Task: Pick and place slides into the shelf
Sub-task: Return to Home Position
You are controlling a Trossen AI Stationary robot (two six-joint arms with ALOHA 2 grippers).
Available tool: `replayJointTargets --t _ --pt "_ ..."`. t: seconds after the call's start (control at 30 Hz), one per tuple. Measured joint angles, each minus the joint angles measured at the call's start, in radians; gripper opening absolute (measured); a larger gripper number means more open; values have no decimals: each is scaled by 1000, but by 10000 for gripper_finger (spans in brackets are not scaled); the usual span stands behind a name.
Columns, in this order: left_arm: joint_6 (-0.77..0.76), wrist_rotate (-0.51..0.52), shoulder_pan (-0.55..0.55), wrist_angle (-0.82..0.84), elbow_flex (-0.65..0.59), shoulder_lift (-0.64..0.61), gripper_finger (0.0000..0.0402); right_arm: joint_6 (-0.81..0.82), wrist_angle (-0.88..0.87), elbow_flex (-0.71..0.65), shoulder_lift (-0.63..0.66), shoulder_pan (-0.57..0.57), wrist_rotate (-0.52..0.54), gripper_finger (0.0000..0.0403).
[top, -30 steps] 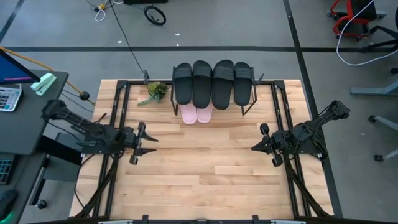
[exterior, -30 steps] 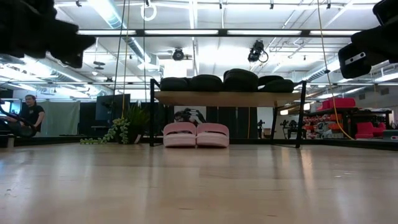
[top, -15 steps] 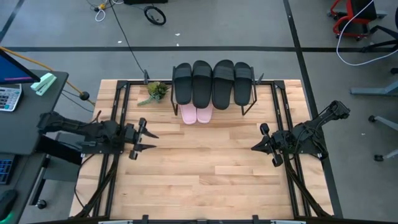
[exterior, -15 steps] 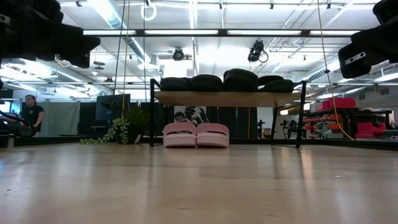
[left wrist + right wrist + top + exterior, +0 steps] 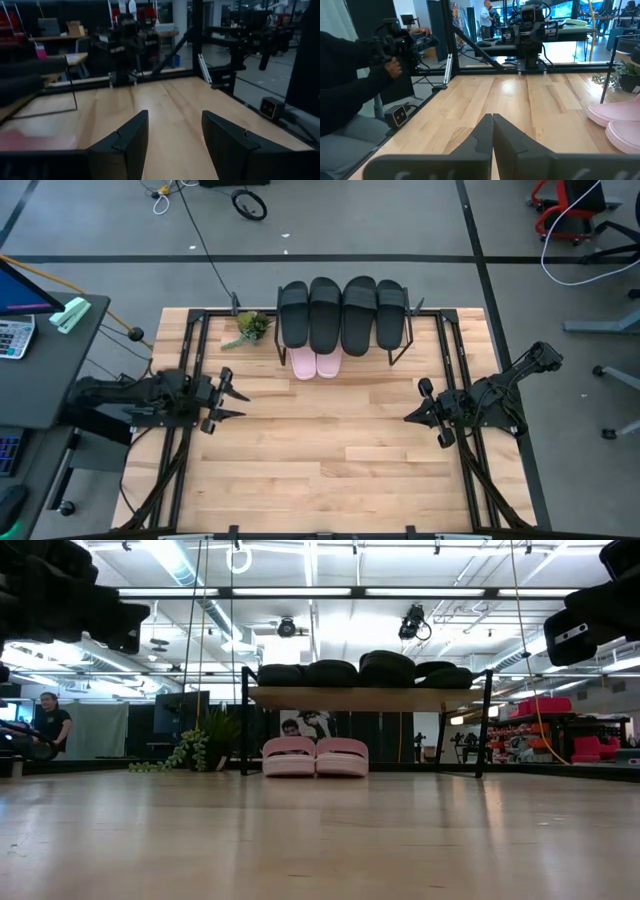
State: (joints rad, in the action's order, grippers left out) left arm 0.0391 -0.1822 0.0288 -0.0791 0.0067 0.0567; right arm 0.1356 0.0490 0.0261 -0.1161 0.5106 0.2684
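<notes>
Slides fill both levels in the low view: four black slides [image 5: 360,670] lie in a row on top of the shelf [image 5: 365,698], and two pink slides [image 5: 315,756] stand side by side on the table [image 5: 320,840] directly under its plank, heels to the camera. From this I judge that the placing is finished and only the going home is left. In the high view the left gripper [image 5: 240,404] hangs over the table well apart from the shelf, on its left-front side, with its fingers spread and nothing between them. The right gripper [image 5: 408,418] hangs well apart on the right-front side, and its tips meet in one point. A small plant [image 5: 250,327] stands just beside the left end of the shelf. The left wrist view confirms the two dark fingers [image 5: 125,145] stand apart with only bare wood between them. In the right wrist view the fingers [image 5: 480,140] press together and hold nothing, while the pink slides are off to one side. To do this step well, I think the left arm should draw straight away from the shelf, keep its height, and stay clear of the plant and the shelf legs.
</notes>
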Motion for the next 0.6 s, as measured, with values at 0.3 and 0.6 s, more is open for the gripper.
replayJointTargets --t 0.3,0.6 --pt "42 2 0 30 0 -55 184 0 0 0 0 0 0 14" --pt "25 0 0 -4 0 -51 186 0 0 0 0 0 0 14"
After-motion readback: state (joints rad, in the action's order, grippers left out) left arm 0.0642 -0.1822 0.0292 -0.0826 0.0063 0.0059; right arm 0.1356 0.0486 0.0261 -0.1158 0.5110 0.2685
